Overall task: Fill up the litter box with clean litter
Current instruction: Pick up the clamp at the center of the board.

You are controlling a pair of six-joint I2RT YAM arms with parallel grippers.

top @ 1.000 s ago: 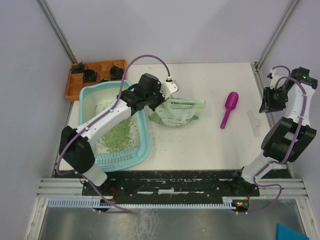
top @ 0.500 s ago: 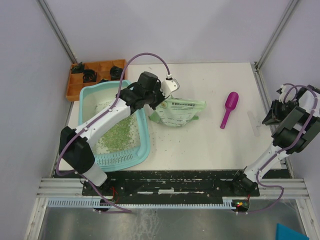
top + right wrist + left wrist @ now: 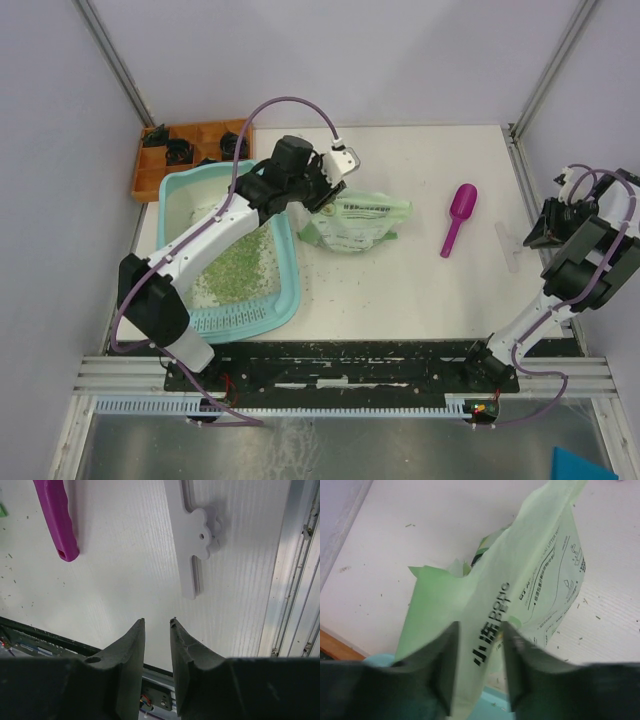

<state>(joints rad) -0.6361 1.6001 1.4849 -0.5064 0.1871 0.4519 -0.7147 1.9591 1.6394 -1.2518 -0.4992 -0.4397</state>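
Note:
The light-teal litter box lies at the table's left, with green clean litter spread over its near half. The pale green bag slumps just right of the box. My left gripper hovers over the bag's top by the box's far right corner. In the left wrist view this gripper is open, the bag's top edge standing loosely between the fingers above a bit of teal rim. My right gripper is at the far right edge, open and empty over bare table.
A magenta scoop lies right of the bag, its handle showing in the right wrist view. A white clip lies near the right rail. An orange compartment tray sits behind the litter box. Stray granules dot the table.
The left jaws have opened off the bag's top and the wrist has shifted slightly back. The right arm was already at the table's right edge a second ago and has since moved lower.

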